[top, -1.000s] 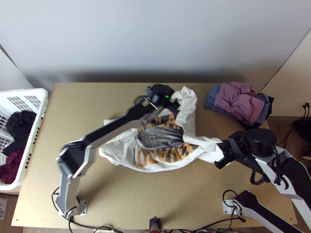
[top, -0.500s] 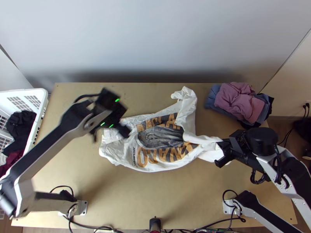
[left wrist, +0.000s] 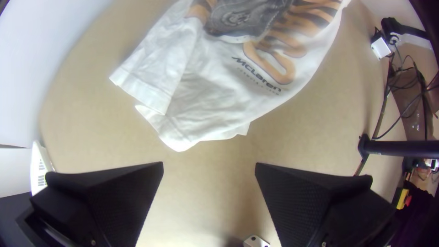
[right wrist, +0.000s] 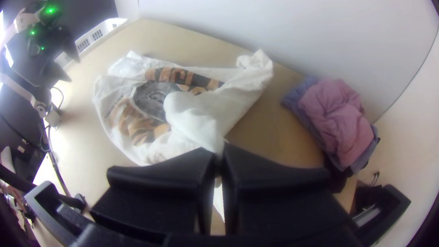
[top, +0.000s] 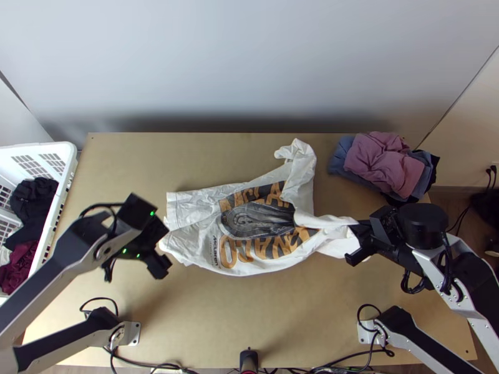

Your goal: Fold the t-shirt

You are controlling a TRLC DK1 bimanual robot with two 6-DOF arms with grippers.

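At your right gripper, its fingers pinch a bunched end of the white printed T-shirt; the rest spreads rumpled across the table toward your left gripper, fingers wide apart near the opposite end.

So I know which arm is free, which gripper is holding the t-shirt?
The right gripper, shut on a bunched part of the white t-shirt; the left gripper is open with no cloth between its fingers.
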